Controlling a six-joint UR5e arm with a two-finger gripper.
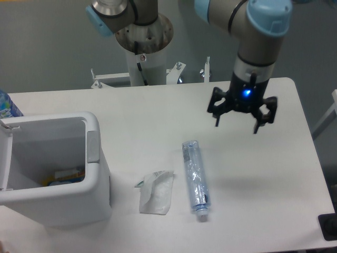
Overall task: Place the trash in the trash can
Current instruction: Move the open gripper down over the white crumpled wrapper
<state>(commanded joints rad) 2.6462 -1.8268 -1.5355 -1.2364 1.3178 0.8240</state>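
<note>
White tabletop [158, 116] against grey backdrop, seen from single fixed camera, overhead and slightly oblique. One large white boxy plastic trash can [92, 158] with thick rounded rim and grey rectangular patch, at left edge; some coloured items lying at its bottom, kind not discernible. Two pieces of trash, both on table surface, neither in bin: one flat crumpled white wrapper with green print [156, 193], near can's right wall; one long crushed clear plastic bottle with bluish label [196, 176], just right of wrapper, lying lengthwise, cap toward front edge. One bright blue bottle [6, 105], partly visible at far left behind can, not counted as trash. One two-finger gripper [236, 122] on UR5e arm, hovering above table, up and right of crushed bottle, apart from it; fingers spread wide, nothing held. Step judged: approach toward first pick, most likely crushed bottle; no item binned from this pair. Next move calls for positioning over bottle's mid-body, aligning fingers across its narrow width, descending, closing.
</note>
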